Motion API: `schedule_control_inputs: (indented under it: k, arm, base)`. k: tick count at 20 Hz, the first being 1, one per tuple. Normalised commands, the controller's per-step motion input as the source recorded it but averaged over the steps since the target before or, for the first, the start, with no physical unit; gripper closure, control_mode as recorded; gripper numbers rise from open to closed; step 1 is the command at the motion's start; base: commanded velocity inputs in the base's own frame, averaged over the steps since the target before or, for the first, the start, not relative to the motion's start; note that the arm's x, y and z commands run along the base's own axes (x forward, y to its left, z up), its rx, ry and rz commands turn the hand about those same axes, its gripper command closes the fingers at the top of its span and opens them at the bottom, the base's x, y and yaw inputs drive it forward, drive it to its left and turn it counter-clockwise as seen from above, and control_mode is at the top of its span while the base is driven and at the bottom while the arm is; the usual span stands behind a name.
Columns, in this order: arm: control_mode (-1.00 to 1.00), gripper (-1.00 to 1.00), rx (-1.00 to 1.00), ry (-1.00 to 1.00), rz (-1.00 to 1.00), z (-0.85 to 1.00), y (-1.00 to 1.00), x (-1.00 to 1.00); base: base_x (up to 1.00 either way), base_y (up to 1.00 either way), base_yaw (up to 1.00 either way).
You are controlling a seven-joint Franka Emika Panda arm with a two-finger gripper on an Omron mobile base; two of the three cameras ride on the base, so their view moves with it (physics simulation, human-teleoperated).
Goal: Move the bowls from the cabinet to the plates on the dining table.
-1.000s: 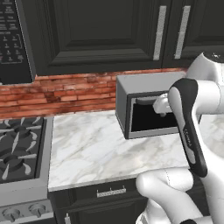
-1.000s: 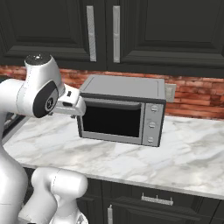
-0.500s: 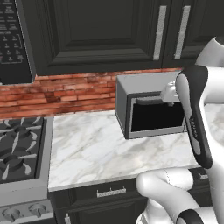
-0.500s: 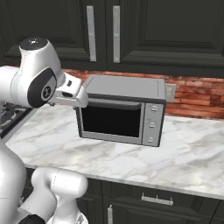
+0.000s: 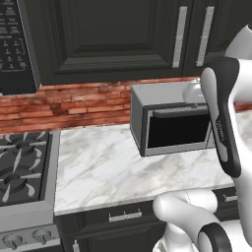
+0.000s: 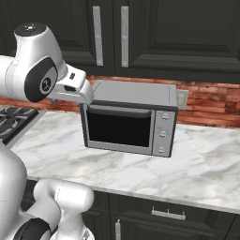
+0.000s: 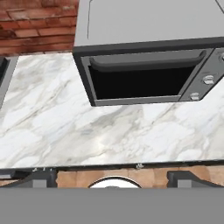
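We hover over counter, jaws wide apart, holding nothing.
Grey microwave (image 7: 148, 57) at 12 o'clock; cabinet (image 6: 140, 33) doors shut above; stove (image 5: 22, 167) at 9.

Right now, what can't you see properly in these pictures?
- Inside the cabinet: its doors are shut in both base views, so I can't tell whether any bowls are in there.
- Inside the microwave: its window is dark in every view.
- The microwave's right end, left base view: the arm covers it.
- The stove, left base view: cut off by the left edge.
- The end effector, hand view: just its tips poke up, spread wide.
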Motion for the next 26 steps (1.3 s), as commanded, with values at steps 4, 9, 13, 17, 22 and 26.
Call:
schedule_control_inputs:
  k: [4, 9, 13, 17, 22, 26]
  arm:
    - [-1.00, -1.00, 0.00, -0.06, 0.00, 0.20, 0.00, 0.24]
    - [-1.00, -1.00, 0.00, -0.12, 0.00, 0.13, 0.00, 0.31]
    - [-1.00, -1.00, 0.00, -0.10, 0.00, 0.21, 0.00, 0.07]
    - [-1.00, -1.00, 0.00, -0.11, 0.00, 0.29, 0.00, 0.00]
    - [-1.00, -1.00, 0.00, -0.12, 0.00, 0.34, 0.00, 0.00]
    - [-1.00, -1.00, -0.02, -0.02, 0.00, 0.32, 0.00, 0.00]
  base:
    - [0.00, 0.00, 0.00]
    - [0.00, 0.00, 0.00]
    - [0.00, 0.00, 0.00]
    - [0.00, 0.00, 0.00]
    - [0.00, 0.00, 0.00]
    - [0.00, 0.00, 0.00]
